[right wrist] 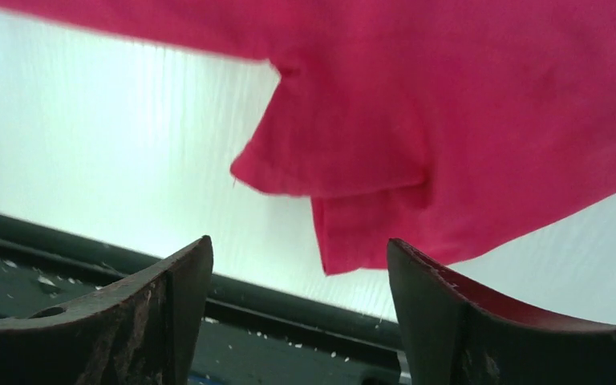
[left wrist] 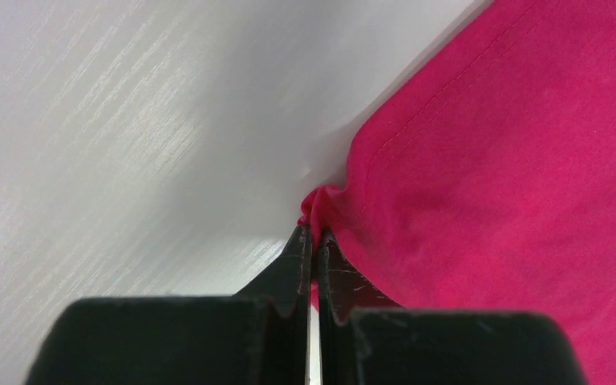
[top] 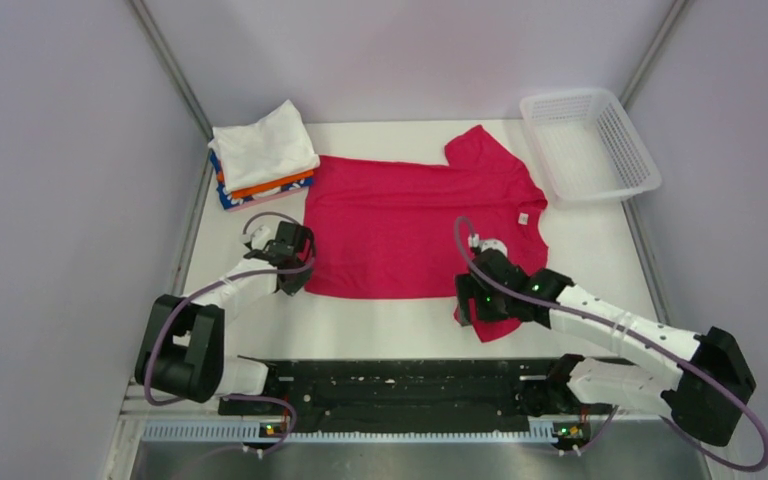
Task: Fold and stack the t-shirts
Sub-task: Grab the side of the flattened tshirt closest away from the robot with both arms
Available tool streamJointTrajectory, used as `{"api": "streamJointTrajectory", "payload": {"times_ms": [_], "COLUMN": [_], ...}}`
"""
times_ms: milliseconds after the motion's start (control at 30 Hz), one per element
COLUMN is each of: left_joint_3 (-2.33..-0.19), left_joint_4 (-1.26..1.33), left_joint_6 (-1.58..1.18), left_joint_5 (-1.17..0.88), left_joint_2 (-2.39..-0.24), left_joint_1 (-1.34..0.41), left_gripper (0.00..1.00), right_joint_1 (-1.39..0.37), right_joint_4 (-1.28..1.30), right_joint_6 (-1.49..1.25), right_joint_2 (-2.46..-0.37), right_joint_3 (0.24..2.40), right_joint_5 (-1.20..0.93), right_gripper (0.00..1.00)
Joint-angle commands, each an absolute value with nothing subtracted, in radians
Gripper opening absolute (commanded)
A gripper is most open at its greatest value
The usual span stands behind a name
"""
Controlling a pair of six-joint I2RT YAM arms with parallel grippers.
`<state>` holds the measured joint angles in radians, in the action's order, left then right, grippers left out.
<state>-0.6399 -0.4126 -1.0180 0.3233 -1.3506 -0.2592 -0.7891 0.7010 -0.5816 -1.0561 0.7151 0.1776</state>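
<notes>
A crimson-pink t-shirt lies spread flat on the white table, its small white neck tag on the right. My left gripper is at the shirt's near-left corner. In the left wrist view this gripper is shut on a small pinch of the shirt's edge. My right gripper hovers over the near sleeve. Seen from the right wrist, it stands open, and the sleeve lies just ahead of the fingertips, not between them.
A stack of folded t-shirts, white on top with orange and blue-patterned below, sits at the back left. A white mesh basket stands at the back right. A black rail runs along the table's near edge.
</notes>
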Motion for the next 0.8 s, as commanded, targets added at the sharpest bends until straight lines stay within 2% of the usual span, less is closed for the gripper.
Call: {"api": "streamJointTrajectory", "payload": {"times_ms": [0, 267, 600, 767], "left_joint_3": [-0.666, -0.659, -0.657, -0.659], "left_joint_4": [-0.416, -0.418, -0.423, -0.432], "left_joint_6": [-0.994, -0.994, -0.993, -0.994], "left_joint_5": [0.295, 0.291, 0.301, 0.313], "left_joint_2": [-1.387, -1.371, -1.360, -1.353], "left_joint_1": [-0.255, -0.255, -0.255, -0.255], "left_gripper": [0.00, 0.00, 0.00, 0.00], "right_joint_1": [-0.904, -0.921, -0.927, -0.930], "right_joint_4": [0.646, 0.598, 0.615, 0.629], "right_joint_6": [-0.645, -0.701, -0.748, -0.786], "right_joint_2": [-1.099, -1.234, -1.273, -1.251], "right_joint_3": [0.657, 0.657, 0.585, 0.558], "right_joint_5": [0.194, 0.238, 0.216, 0.214], "right_gripper": [0.74, 0.68, 0.61, 0.45]}}
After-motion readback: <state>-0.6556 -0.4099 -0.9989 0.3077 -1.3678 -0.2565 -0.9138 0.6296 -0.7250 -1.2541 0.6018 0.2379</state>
